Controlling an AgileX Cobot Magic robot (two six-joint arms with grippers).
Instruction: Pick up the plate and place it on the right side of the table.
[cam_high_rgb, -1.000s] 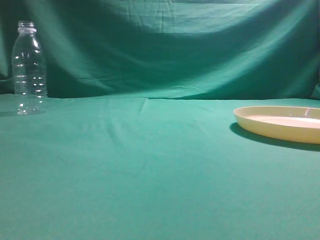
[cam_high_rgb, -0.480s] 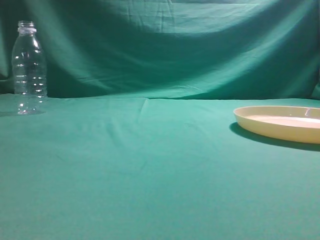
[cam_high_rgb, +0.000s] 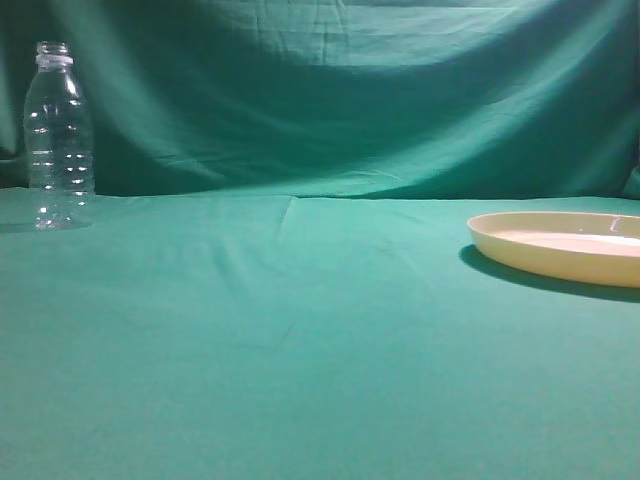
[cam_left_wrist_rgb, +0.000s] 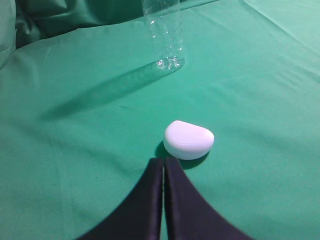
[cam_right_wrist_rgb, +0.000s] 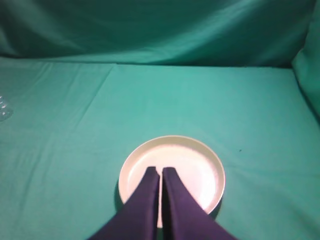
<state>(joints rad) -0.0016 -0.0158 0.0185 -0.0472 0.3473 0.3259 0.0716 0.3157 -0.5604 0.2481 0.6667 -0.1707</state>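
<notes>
Right gripper (cam_right_wrist_rgb: 160, 172) is hanging over the plate (cam_right_wrist_rgb: 200, 172) with its two dark fingers pressed together and holding nothing, the tips showing against the pale centre in the right wrist view; how high above the plate it is sitting cannot be told. Left gripper (cam_left_wrist_rgb: 163, 162) is likewise closed on nothing, pointing at a small white lidded case (cam_left_wrist_rgb: 188, 139) lying just beyond its tips, with the clear bottle (cam_left_wrist_rgb: 165, 32) standing farther off. In the exterior view the plate (cam_high_rgb: 555, 245) is lying flat on the green surface (cam_high_rgb: 300, 340) at the right edge, partly cut off by the frame, well apart from the bottle (cam_high_rgb: 58, 135) at the far left; neither arm is showing there. Judging by its look, the plate is thin moulded plastic: probably light, fairly stiff, and smooth enough to be slipping under a loose pinch, though unlikely to be breaking. Its flat centre is offering nothing to grip, so the low raised rim is looking like the only place to take hold, one finger inside and one outside the wall. The cloth beneath is wrinkling slightly and may be dragging along if the outer finger digs in. Since the plate is already resting toward the right, the job seems to be near its end or needing little travel.
</notes>
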